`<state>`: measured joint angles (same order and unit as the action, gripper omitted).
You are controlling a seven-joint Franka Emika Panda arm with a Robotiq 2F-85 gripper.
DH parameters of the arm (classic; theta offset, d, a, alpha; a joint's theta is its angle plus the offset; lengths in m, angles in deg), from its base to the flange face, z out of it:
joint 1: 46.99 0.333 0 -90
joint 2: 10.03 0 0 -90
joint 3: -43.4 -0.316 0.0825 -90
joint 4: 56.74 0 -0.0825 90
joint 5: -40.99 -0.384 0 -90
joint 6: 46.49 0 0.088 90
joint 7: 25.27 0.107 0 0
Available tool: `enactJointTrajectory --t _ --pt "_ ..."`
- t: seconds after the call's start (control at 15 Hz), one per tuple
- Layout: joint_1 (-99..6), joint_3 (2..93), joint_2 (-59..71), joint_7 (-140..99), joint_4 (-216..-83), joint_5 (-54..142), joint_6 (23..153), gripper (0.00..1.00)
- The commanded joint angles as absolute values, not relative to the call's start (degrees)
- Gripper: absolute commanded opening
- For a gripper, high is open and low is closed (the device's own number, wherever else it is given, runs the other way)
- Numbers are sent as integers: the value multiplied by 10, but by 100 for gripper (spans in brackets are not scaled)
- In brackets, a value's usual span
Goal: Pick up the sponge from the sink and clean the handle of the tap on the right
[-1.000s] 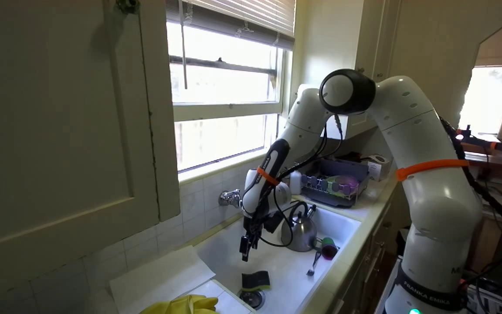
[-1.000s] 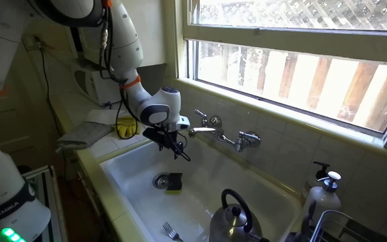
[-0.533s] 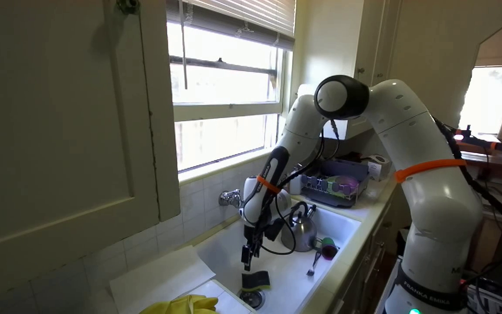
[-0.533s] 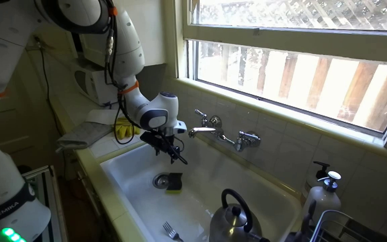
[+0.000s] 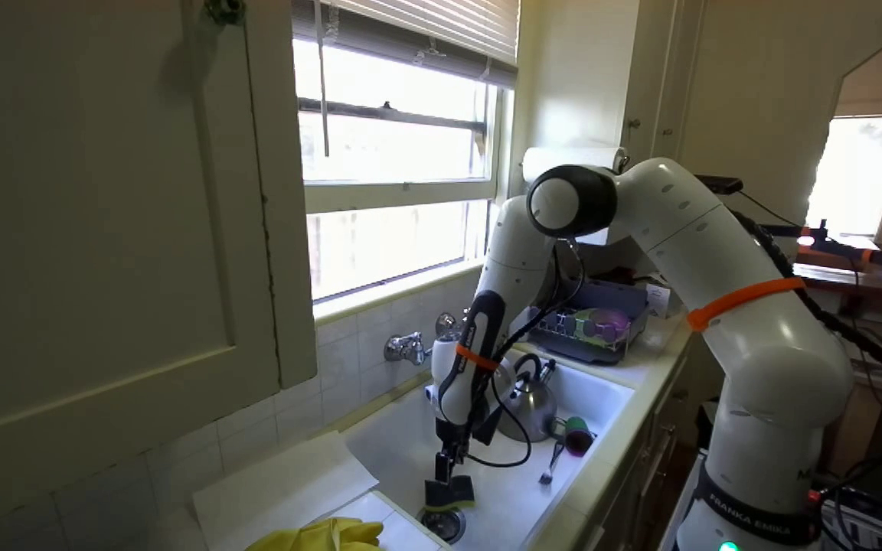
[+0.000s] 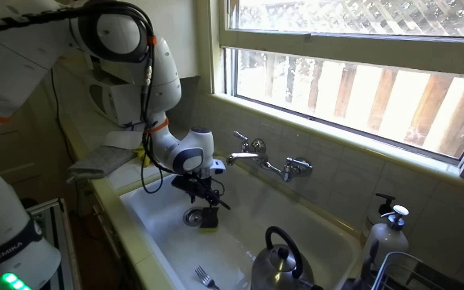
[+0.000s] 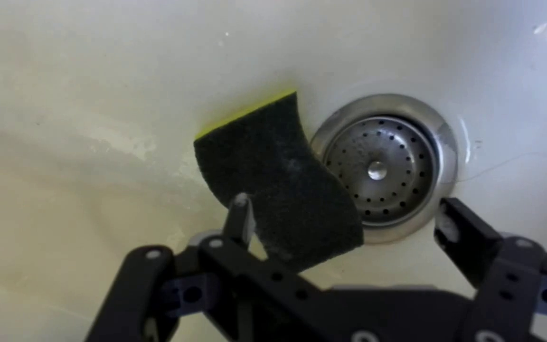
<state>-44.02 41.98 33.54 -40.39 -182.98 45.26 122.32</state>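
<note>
The sponge, black on top with a yellow-green edge, lies in the white sink, beside and partly touching the drain. It shows in both exterior views. My gripper is open and empty, pointing down close above the sponge. In the wrist view one fingertip overlaps the sponge's edge and the other lies past the drain; contact cannot be told. The gripper also shows in both exterior views. The right tap handle is chrome, on the wall; it is partly behind the arm in an exterior view.
A kettle, a fork and a cup sit in the sink. The spout and left handle project over it. A soap dispenser, dish rack and yellow gloves stand around.
The arm has lowered, bringing the gripper down from well above the sponge to just over it. The sponge and other objects have not moved.
</note>
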Motion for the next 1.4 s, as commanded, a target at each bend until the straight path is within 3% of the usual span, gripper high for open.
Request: enactJointTrajectory --t 0.0,0.6,0.93,1.07,1.13,1.33 --pt "-405 450 389 -374 -1789 489 1267 100" --pt "-377 471 452 -377 -1727 518 1270 100" --pt "-367 482 469 -375 -1711 528 1265 84" --pt "-363 486 475 -374 -1707 532 1264 89" --pt "-362 488 477 -374 -1705 532 1264 97" --pt "-357 491 483 -374 -1700 535 1263 100"
